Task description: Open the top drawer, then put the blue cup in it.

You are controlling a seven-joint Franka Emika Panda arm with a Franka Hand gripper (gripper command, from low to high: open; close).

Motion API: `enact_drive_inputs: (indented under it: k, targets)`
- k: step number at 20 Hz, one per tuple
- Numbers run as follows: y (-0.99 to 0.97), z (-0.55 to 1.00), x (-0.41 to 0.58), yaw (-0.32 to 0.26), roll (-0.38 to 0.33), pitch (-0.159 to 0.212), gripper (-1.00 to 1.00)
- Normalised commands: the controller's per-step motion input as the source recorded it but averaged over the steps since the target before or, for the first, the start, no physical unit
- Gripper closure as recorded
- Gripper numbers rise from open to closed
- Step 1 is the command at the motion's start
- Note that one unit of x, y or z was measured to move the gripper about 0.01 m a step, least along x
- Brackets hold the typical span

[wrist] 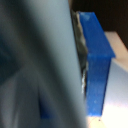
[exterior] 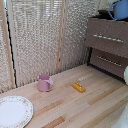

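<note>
Blue cup point(exterior: 120, 9) cropped, tool perhaps hidden

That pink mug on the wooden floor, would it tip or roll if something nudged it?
The pink mug stands upright on what looks like a flat base, so a low push would probably slide it over the smooth boards rather than topple it. It looks rigid, perhaps ceramic or plastic; I cannot tell which. On its side, the handle would likely stop it rolling far.

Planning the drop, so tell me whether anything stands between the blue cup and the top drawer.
Nothing visible does. The blue cup is at the dresser's top, directly over the top drawer. The pink mug and yellow block lie well away. Whether the drawer is open enough cannot be told.
</note>
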Motion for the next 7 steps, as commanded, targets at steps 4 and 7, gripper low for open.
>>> enact_drive_inputs:
  k: [4,7]
  targets:
    - [0.04,0.69,0.274,-0.097,-0.011,-0.166,-1.00]
    - [0.07,0.71,0.273,-0.066,0.037,-0.125,-1.00]
